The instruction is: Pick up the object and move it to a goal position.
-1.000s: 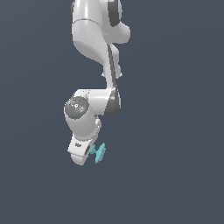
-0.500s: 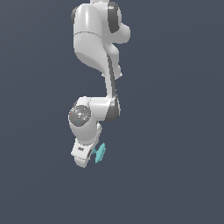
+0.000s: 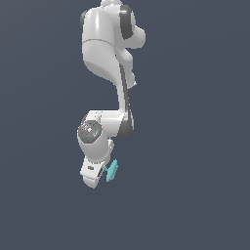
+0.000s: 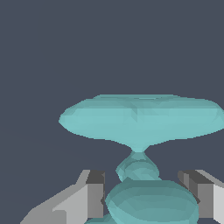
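Observation:
The object (image 3: 113,170) is a small teal-cyan piece with two flat panels joined by a short bar. In the exterior view it sticks out to the right of my white gripper (image 3: 104,172), low in the picture. In the wrist view my gripper (image 4: 146,197) has its two grey fingers (image 4: 94,192) on either side of the object's near panel (image 4: 152,204), closed against it. The far panel (image 4: 140,116) spreads wide beyond the bar. No goal marker shows in either view.
The white arm (image 3: 105,53) hangs down from the top of the exterior view, with its wrist joint (image 3: 90,132) just above the hand. The background is a plain dark grey-blue; no table, edge or other object shows.
The wrist joint has sunk a little and shifted slightly towards the exterior view's right. The object is now between the fingers, at nearly the same spot in the picture.

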You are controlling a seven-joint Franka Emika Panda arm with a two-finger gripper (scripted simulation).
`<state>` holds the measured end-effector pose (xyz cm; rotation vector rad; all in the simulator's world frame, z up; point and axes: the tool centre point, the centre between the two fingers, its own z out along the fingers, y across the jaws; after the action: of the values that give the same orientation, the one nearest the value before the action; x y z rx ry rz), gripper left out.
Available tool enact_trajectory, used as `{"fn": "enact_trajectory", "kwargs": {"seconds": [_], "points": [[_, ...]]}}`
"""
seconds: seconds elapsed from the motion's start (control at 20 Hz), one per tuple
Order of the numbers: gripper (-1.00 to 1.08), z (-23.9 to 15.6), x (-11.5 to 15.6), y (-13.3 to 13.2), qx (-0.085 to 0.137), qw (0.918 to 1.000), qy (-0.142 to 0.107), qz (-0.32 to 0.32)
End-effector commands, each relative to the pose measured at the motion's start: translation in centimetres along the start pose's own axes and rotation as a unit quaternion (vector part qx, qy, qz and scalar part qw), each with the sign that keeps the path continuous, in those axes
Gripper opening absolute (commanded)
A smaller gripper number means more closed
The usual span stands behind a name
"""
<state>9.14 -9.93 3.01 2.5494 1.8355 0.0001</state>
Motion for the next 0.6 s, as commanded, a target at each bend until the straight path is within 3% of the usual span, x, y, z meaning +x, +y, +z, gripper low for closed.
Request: {"fn": "enact_trajectory", "kwargs": {"seconds": [0.0,0.55], "points": [[-1.00,0.01,0.01,0.00,0.000,1.0000,0.000,0.000],[-1.00,-0.14,-0.43,-0.21,0.000,1.0000,0.000,0.000]]}}
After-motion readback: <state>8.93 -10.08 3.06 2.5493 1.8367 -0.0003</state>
